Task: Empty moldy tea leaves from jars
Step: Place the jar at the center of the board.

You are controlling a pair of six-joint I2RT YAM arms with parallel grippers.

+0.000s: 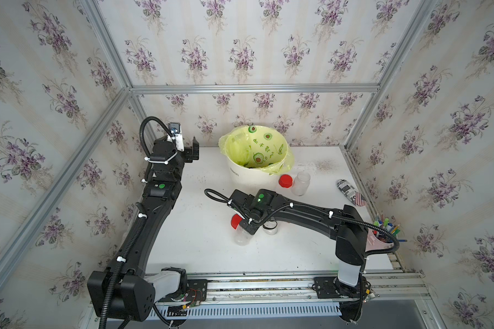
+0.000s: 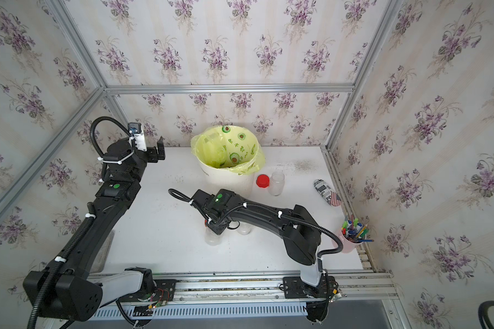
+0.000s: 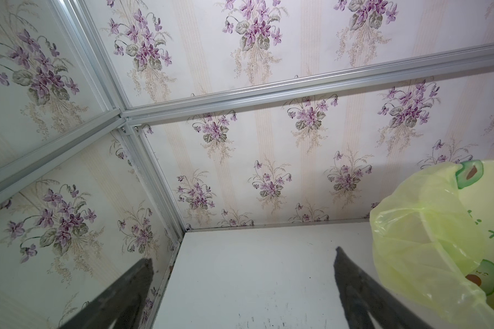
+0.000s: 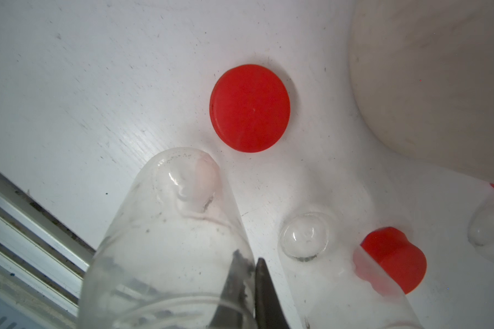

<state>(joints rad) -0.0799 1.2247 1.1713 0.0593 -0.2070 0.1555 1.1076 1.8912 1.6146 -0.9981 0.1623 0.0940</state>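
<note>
Tabletop [image 4: 97, 85] is lying close below; my right gripper [image 4: 248, 257] is pinching a jar [image 4: 166, 233] by its wall, risking it slipping onto the neighbour jar [image 4: 304, 236].

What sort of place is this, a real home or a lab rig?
Probably a lab test booth dressed to look homely: floral wallpaper fills a bare aluminium frame, and the left arm and right arm are mounted on a rail along a white table.

free: we see bare white tabletop [image 1: 200, 250] left of centre and along the front | back: round white bin with yellow-green liner [image 1: 240, 176], lidless clear jar [image 1: 300, 183], round red lid [image 1: 285, 181] | middle: right arm [image 1: 303, 213] over front clear jar [image 1: 242, 237] and second clear jar [image 1: 270, 229] | right edge: pink cup of pens [image 2: 347, 242], patterned pouch [image 1: 350, 191]
</note>
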